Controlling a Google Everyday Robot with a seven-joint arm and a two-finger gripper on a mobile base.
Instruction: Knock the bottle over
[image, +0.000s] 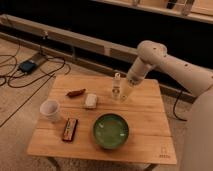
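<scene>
The bottle (117, 84) stands upright at the upper middle of the frame, toward the far edge of the wooden table (150, 135), so the knock is not yet done. The gripper (124, 93) sits just to its right, high above the table. Whether they touch I cannot tell, but the claw is wide open and holds nothing. The next move, I judge, is a sideways push leftward, high on the slim, pale, translucent plastic. Lower down sit a white block (91, 101) and a glossy round green bowl (110, 131), well apart from it.
</scene>
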